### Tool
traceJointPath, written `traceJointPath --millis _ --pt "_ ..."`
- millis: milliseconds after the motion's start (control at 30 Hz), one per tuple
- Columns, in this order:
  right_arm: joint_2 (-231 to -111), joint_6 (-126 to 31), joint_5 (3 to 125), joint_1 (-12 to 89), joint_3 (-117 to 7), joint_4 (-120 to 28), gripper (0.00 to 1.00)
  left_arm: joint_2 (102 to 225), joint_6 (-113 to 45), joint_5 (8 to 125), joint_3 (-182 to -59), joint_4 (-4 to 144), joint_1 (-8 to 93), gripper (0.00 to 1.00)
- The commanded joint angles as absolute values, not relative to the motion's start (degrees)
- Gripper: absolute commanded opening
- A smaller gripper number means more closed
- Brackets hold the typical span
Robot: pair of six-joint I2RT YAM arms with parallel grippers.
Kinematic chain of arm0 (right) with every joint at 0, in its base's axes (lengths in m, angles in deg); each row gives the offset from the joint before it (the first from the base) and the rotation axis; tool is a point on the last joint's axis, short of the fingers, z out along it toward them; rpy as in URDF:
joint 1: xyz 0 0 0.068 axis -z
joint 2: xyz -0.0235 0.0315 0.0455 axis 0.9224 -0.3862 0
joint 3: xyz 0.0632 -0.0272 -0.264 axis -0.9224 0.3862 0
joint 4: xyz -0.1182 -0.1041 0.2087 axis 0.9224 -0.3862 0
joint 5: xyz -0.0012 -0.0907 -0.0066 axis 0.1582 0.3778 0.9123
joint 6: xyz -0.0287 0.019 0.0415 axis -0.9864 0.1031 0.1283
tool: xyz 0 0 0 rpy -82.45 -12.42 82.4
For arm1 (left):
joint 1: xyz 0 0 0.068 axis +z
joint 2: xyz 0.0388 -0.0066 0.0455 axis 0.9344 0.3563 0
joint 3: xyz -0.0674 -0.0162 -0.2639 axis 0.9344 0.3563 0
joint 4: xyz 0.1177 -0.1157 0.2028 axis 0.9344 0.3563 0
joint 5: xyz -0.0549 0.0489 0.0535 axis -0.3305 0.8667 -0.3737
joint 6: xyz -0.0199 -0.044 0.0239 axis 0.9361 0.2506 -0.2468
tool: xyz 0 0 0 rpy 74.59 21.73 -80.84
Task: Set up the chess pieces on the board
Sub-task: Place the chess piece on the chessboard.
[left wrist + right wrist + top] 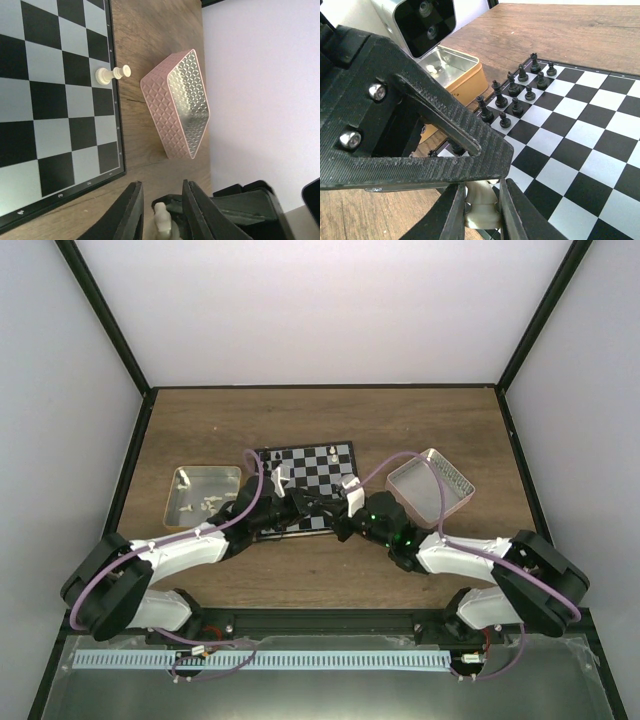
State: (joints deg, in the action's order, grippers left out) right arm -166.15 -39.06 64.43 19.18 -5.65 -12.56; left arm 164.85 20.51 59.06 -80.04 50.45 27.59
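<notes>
- A small flat chessboard of black and silvery-white checks [322,466] is seen lying near the middle of a brown wood-grain table [300,420], between a tan rectangular metal tray [203,472] on the left and a pink square patterned tray [455,485] on the right.
- Both arms are brought together over the near edge of the chessboard.
- The right gripper [481,192] is seen clamped on a cream chess piece [481,206], which is pinched between its two black fingers [451,217] just above the chessboard's near squares.
- In the left wrist view, a cream chess piece is seen between the fingers [131,212] of the left gripper [161,192]. It appears to be the same piece that is held from the other side.
- Dark gaps seem to show on both sides of it there, so it cannot be told whether the left gripper is pressing on it or merely standing around it.
- A cluster of small black chess pieces [512,92] is seen upright in two rows along the chessboard side nearest the tan tray.
- One white chess piece [112,75] is seen on an edge square on the side facing the pink tray.
- Several whitish pieces [200,503] are seen loose in the tan tray.
- The pink tray is set at an angle to the chessboard, apart from it.
</notes>
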Motion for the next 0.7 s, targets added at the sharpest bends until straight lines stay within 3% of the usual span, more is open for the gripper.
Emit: traceJointPath --millis 0,167,400,667 --pt "-164.9 -38.7 64.0 18.8 -5.4 -10.4 0.12 165.4 21.1 57.7 -79.2 47.0 27.9 0.2" --pt "-164.7 -37.1 65.8 18.8 -5.5 -10.9 0.14 165.0 20.8 57.5 -79.1 46.7 27.9 0.05" --pt "-158.9 -31.8 70.9 18.9 -6.2 -19.3 0.59 163.4 10.8 62.1 -82.4 52.3 27.9 0.04" --pt "-144.8 -26.2 85.7 21.1 -8.9 -38.4 0.68 170.0 -12.4 70.2 -94.5 61.1 27.3 0.04"
